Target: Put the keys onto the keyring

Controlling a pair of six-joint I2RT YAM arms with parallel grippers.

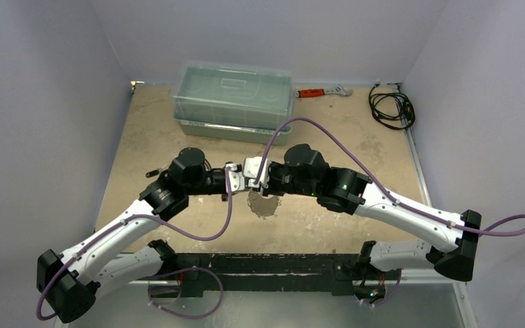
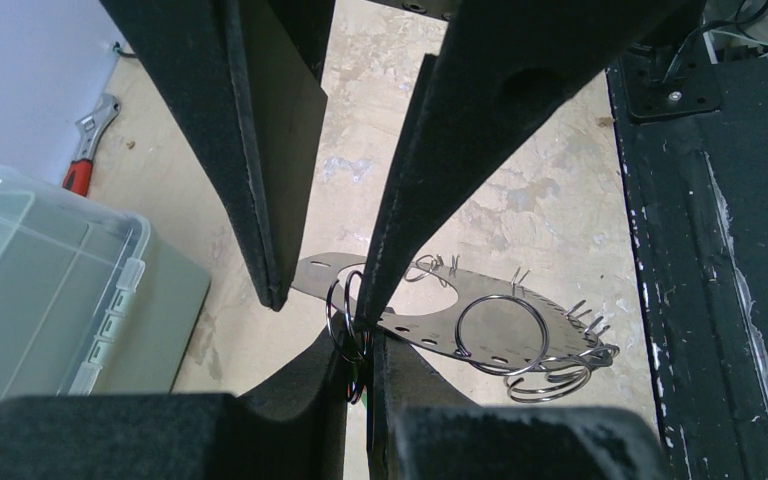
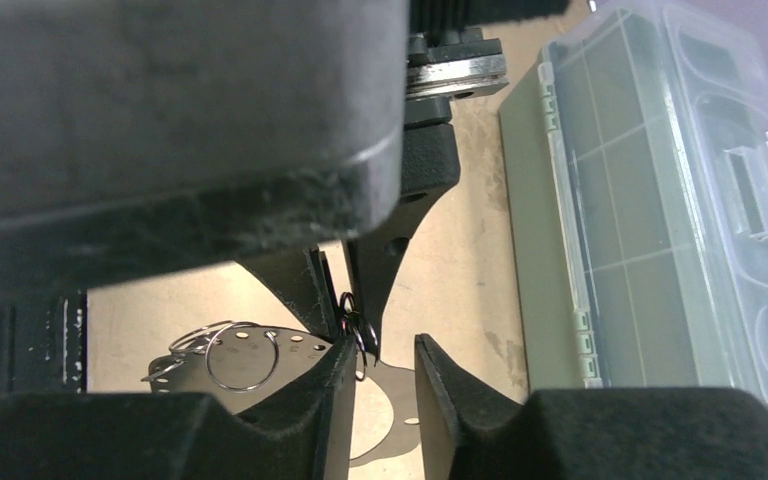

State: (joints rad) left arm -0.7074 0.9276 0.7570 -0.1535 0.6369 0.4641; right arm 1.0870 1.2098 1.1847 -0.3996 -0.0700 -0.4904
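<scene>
Overhead view down onto the table point(image 1: 150, 137); both wrist views close, opposed, sharing the keyring point(image 2: 500, 335).

You see a tan table point(image 1: 150, 137) with pale blotches. The storage box point(image 1: 234, 96) is see-through with a pale green bottom. The wrench point(image 1: 322, 91) has a red handle. The cable loop point(image 1: 391, 108) is black. The keyring point(image 2: 480, 345) has silver wire rings point(image 2: 458, 330) and a grey tag point(image 2: 315, 275) with little holes.

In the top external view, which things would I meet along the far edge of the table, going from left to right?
clear plastic box → red-handled wrench → black coiled cable
</scene>
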